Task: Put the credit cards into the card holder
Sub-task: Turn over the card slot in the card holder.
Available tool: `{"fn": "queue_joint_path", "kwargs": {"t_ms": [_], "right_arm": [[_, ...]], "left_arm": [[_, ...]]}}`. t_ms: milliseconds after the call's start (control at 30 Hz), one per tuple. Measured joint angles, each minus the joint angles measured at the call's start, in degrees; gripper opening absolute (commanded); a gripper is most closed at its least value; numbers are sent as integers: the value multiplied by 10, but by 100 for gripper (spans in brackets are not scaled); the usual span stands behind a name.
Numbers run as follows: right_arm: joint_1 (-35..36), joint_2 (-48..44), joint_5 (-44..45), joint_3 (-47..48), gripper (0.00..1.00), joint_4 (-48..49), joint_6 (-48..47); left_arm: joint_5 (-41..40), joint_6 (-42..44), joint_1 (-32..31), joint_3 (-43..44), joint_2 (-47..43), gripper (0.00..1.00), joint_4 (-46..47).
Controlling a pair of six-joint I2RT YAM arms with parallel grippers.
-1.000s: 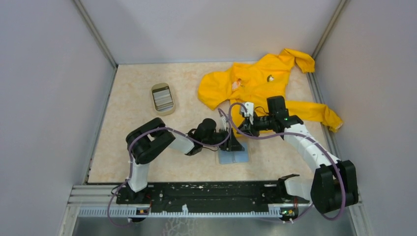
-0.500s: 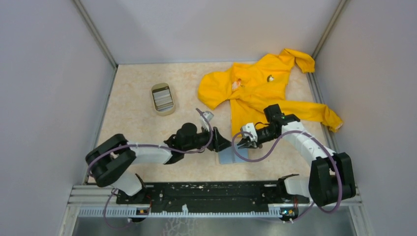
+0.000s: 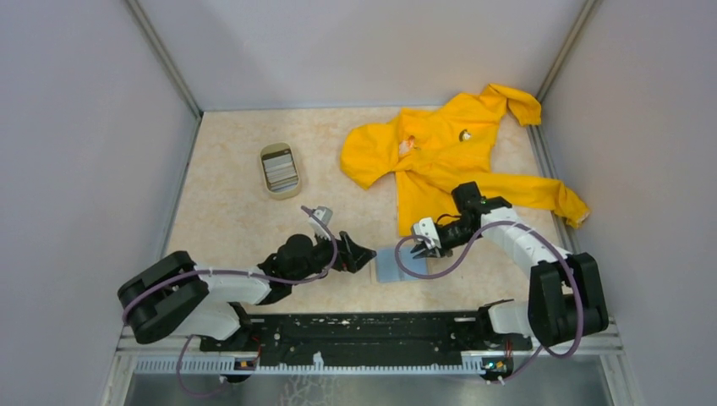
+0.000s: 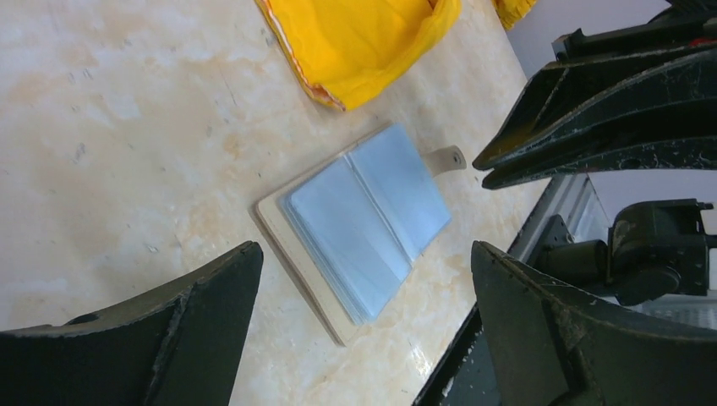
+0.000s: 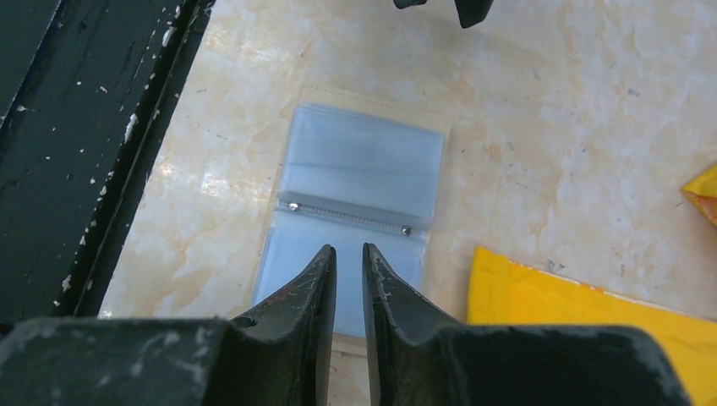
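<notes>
Card holder [image 5: 355, 211] open, right pincer [image 5: 347, 258] hiding near edge

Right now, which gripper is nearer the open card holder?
Right. The right gripper hovers at the card holder's far right edge; the left gripper sits just off its left side.

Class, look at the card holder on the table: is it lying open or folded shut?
Open. The card holder lies flat with clear sleeves spread to both sides of its middle spine, as both wrist views show.

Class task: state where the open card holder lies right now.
The card holder lies flat on the table's near middle, between the left gripper and right gripper, below the yellow garment.
</notes>
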Motion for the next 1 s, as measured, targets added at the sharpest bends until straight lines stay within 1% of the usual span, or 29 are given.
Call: {"fn": "queue_joint_path", "kwargs": {"t_ms": [167, 233, 267, 333, 433, 500, 600, 833, 1000], "right_arm": [[3, 11, 19, -5, 19, 7, 2], [5, 14, 30, -5, 19, 14, 9], [9, 16, 38, -6, 19, 18, 14], [18, 21, 50, -6, 19, 29, 26], [35, 33, 74, -9, 19, 47, 44], [46, 49, 94, -10, 19, 55, 58], [55, 63, 113, -13, 19, 63, 73], [68, 79, 143, -13, 19, 79, 102], [71, 87, 154, -13, 19, 88, 116]], "left_arm": [[40, -50, 0, -16, 63, 94, 60], [66, -68, 0, -15, 94, 91, 80], [77, -74, 0, -14, 104, 89, 85], [104, -88, 0, 1, 134, 83, 88], [132, -104, 0, 25, 166, 79, 88], [138, -113, 0, 34, 173, 79, 86], [134, -115, 0, 43, 169, 79, 58], [93, -114, 0, 61, 135, 79, -35], [71, -124, 0, 85, 134, 80, -99]]}}
